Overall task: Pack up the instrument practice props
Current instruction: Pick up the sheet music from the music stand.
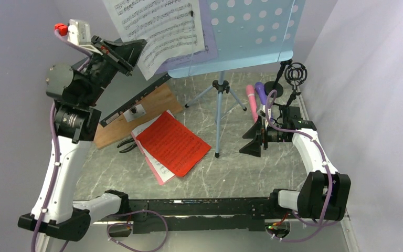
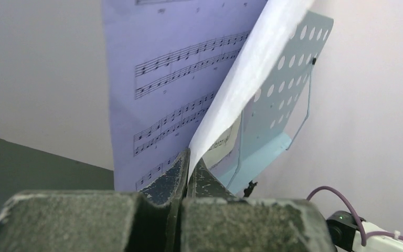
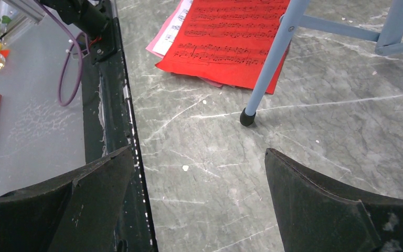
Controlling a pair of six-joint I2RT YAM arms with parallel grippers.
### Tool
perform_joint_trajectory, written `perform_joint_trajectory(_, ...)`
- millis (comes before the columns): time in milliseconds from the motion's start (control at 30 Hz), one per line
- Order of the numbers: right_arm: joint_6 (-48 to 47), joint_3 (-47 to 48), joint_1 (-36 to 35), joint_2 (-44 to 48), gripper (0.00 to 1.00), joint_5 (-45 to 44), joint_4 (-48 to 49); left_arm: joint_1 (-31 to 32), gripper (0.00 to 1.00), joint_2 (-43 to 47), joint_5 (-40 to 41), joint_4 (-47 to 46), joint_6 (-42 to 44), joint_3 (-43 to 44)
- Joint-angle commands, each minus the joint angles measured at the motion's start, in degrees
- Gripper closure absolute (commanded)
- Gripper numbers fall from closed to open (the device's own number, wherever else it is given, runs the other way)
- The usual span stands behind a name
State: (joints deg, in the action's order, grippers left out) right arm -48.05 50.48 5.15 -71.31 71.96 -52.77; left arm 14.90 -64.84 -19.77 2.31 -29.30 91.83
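The left gripper (image 1: 139, 46) was clamped on a white page (image 1: 157, 31) leaning against the rack (image 1: 252, 37). The right gripper (image 1: 254, 137) hung wide open near the tabletop's (image 1: 273, 173) right edge, beside the pink microphone (image 1: 251, 100). The red page (image 1: 173, 143) lay mid-tabletop.

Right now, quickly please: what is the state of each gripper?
Left gripper: shut on the white music page.
Right gripper: open, holding nothing.

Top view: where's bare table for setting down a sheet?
Free: marble between the red pages, the rack's near foot and the base rail. Crowded: back right, microphones and mic supports beside the right gripper.
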Motion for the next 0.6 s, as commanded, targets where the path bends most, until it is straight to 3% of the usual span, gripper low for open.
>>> perform_joint_trajectory(0, -1.9, 2.0, -0.1, -0.1, 0.01, 0.7, -0.4, -0.3, 1.0, 3.5, 4.7, -4.2, 2.4, -1.6)
perform_joint_trajectory(567, -1.7, 1.8, -0.1, -0.1, 0.01, 0.6, 0.0, -0.3, 1.0, 9.5, 6.2, -2.4, 3.6, -3.6)
